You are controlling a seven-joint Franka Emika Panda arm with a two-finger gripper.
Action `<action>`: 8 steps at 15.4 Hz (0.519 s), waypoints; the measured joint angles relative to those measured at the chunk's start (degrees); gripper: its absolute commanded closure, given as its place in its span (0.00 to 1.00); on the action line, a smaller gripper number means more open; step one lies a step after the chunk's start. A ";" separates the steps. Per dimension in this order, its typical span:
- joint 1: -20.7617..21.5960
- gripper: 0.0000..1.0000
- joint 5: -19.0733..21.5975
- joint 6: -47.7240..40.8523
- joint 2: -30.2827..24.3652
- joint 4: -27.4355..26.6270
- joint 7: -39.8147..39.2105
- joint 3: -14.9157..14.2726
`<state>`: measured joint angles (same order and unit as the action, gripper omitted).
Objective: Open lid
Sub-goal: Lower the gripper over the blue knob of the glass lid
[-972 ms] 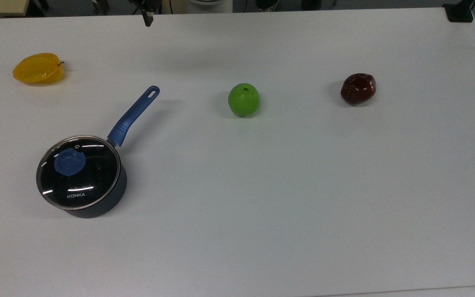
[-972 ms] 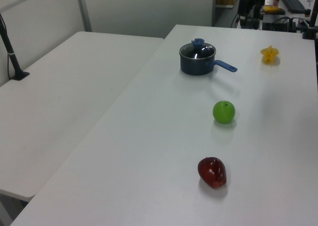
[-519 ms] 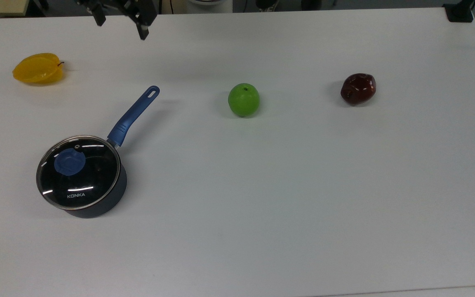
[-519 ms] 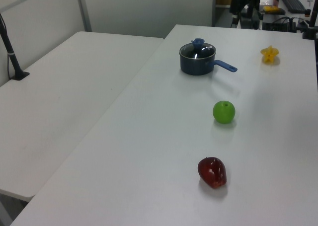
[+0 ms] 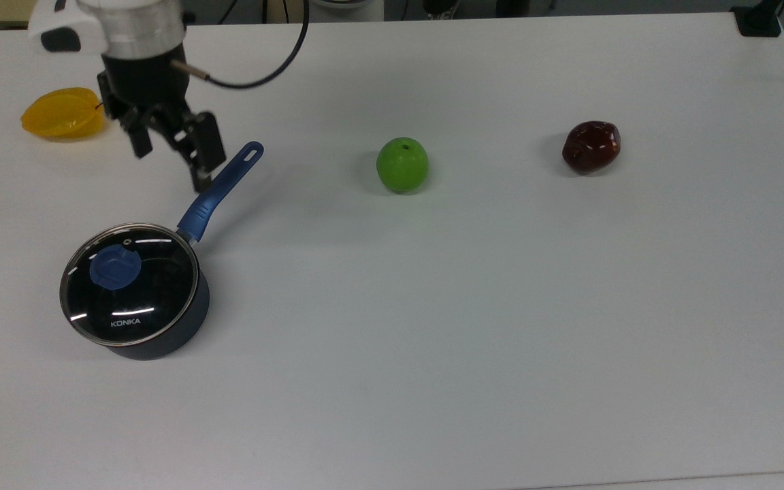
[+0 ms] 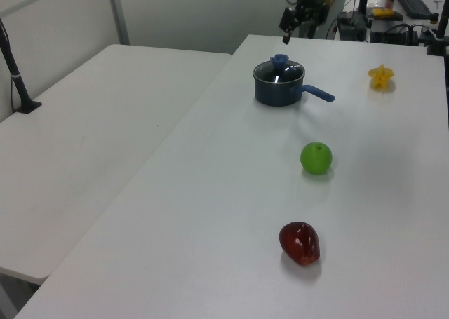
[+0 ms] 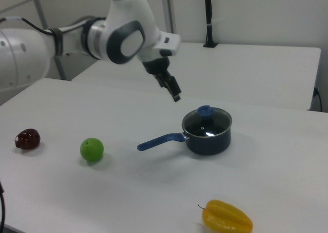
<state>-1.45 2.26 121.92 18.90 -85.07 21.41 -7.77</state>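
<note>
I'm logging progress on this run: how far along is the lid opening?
Done: nothing on the pan yet. The lid sits closed on the saucepan, its blue knob untouched.
In hand: the gripper hangs open and empty in the air, above the table and short of the knob.
Left: move over the knob, descend, grip it, lift the lid off.
</note>
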 measured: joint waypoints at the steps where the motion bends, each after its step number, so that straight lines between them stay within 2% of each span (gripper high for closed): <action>1: -0.09 0.00 0.00 3.11 1.46 0.38 0.40 -0.53; 6: -1.13 0.00 -0.15 15.18 7.90 2.53 2.34 -3.46; 8: -1.47 0.00 -0.15 22.79 10.54 2.60 2.41 -3.99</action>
<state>-2.92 2.11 144.72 29.44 -82.46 23.81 -11.76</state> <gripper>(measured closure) 0.000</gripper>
